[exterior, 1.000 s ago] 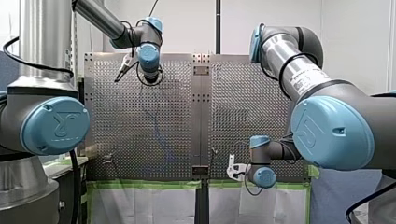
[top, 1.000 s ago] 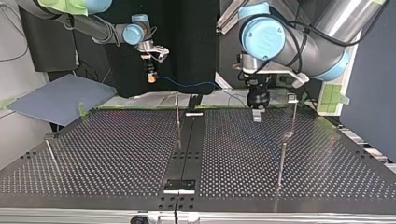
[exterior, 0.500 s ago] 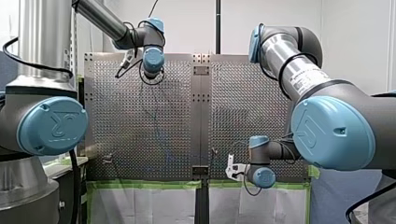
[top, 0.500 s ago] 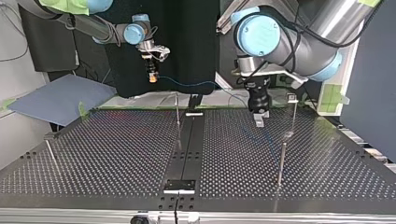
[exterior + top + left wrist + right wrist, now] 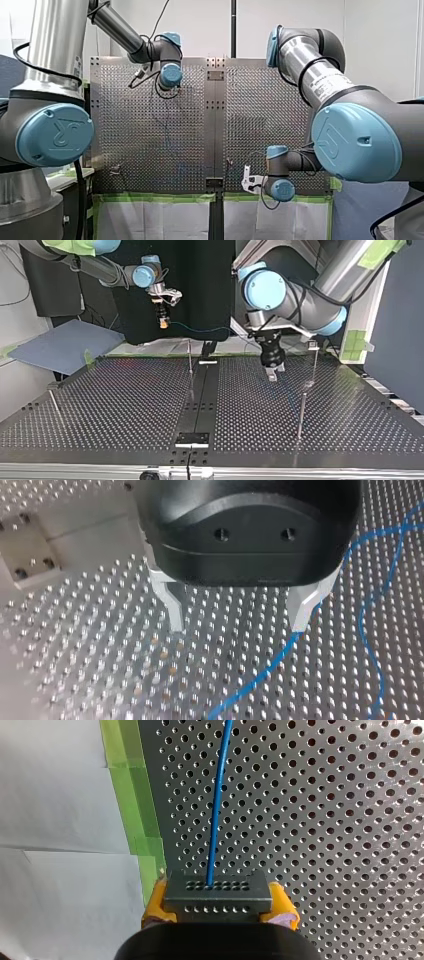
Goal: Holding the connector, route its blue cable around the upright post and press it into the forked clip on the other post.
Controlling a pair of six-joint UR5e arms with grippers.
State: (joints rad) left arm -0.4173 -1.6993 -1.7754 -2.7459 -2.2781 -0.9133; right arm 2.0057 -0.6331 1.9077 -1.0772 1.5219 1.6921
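Right end effector (image 5: 218, 907) clamps the connector (image 5: 215, 890). Left end effector (image 5: 238, 627), fingers apart, hovers over the cable (image 5: 255, 675). Routing seemingly not begun.

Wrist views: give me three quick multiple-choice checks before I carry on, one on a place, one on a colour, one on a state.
1. Where is the connector?
A. lying on the table
B. between the right end effector's pads
C. pressed into the forked clip

2. What colour are those pads?
A. yellow
B. white
C. black

3. What state is the left end effector in?
A. shut on the connector
B. shut on a post
C. open, holding nothing

Answers:
1 B: the right wrist view shows it clamped between the pads.
2 A: yellow shows on both sides of the connector.
3 C: its metal fingers stand well apart and grip nothing.
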